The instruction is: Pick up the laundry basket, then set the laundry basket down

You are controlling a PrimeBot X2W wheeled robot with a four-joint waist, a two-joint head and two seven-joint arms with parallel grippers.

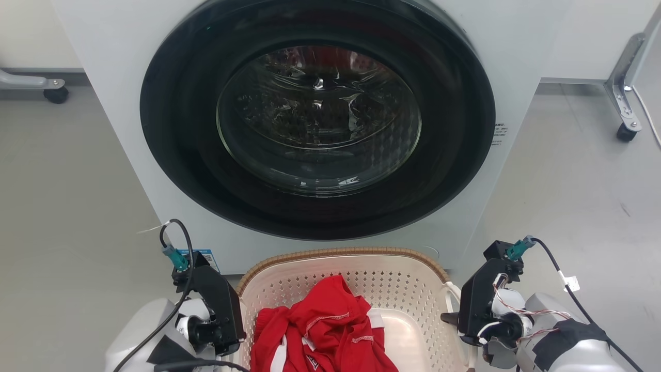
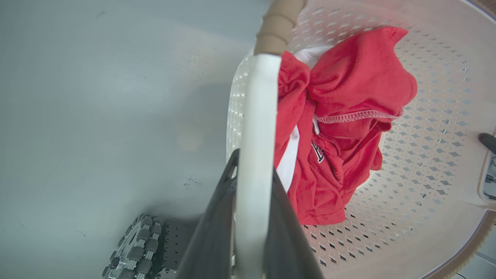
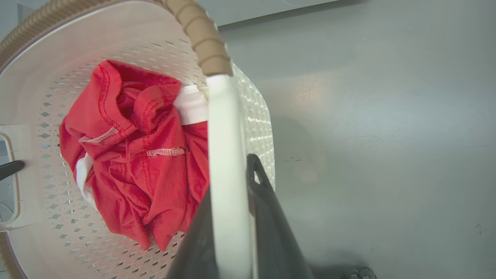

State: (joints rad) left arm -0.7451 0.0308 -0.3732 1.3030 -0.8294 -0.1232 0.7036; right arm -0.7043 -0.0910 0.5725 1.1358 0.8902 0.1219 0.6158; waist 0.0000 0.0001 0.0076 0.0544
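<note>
1. Basket point(image 1: 341, 253) sits low centre in the head view, just in front of the washer point(image 1: 103, 129) and below its round door point(image 1: 317, 113). A red garment point(image 1: 325, 325) is bunched inside.
2. Left gripper point(image 2: 254, 166): nearly closed, one dark finger each side of the white left handle point(image 2: 257, 116), pinching it. The forearm comes in from the basket's left, wrist block upright beside the rim.
3. Right gripper point(image 3: 232, 178): same pose mirrored, clamped tight on the white right handle point(image 3: 224, 135). Its outer finger point(image 3: 254, 166) is clear to see; the inner one is mostly hidden behind the handle.
4. In the head view both grippers flank the basket, left point(image 1: 227, 330) and right point(image 1: 459, 320), level with each other, cables looping up off the wrists.
5. Cannot tell whether the basket's bottom touches the floor point(image 1: 62, 206).
6. Edges: the far rim is close to the washer front, little gap there. Brown rim meets each handle just beyond the fingertips.
7. Open room: bare grey floor wide on both sides of the basket. A caster point(image 1: 56, 94) is far left and another caster point(image 1: 626, 133) far right, both well apart from the basket.
8. A ribbed wheel point(image 2: 135, 248) shows low in the left wrist view, near the basket's left side.
</note>
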